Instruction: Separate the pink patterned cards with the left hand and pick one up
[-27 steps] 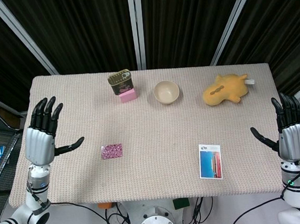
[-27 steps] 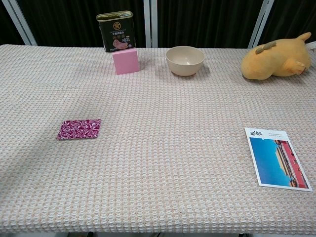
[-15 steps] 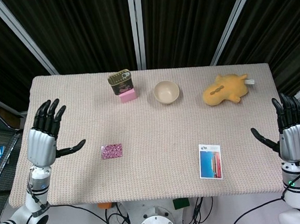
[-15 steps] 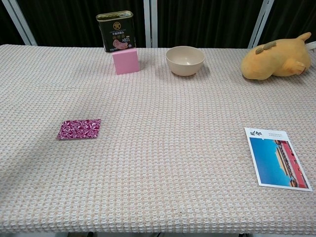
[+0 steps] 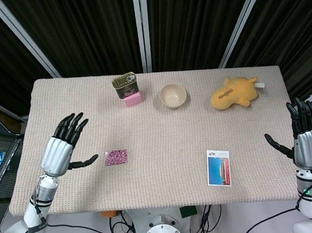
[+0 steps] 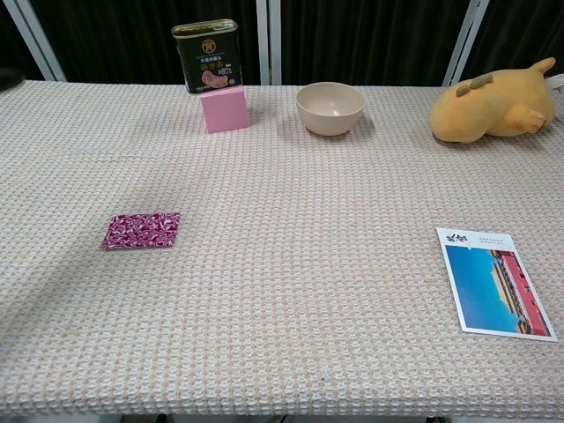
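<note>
The pink patterned cards (image 5: 116, 157) lie as one small flat stack on the woven table (image 5: 156, 116), left of centre; the chest view shows the same pink patterned cards (image 6: 141, 231) with no hand near them. My left hand (image 5: 61, 148) hovers open over the table's left side, fingers spread, thumb tip a short way left of the cards and apart from them. My right hand (image 5: 303, 137) stands open and upright beyond the table's right edge, holding nothing.
A tin can (image 5: 125, 85) sits on a pink block (image 5: 133, 99) at the back, with a beige bowl (image 5: 173, 95) to its right and a yellow plush toy (image 5: 233, 93) further right. A photo postcard (image 5: 219, 167) lies near the front right.
My left hand has moved right, in over the table toward the cards, and tilted. The right hand has barely moved. The cards have not moved.
</note>
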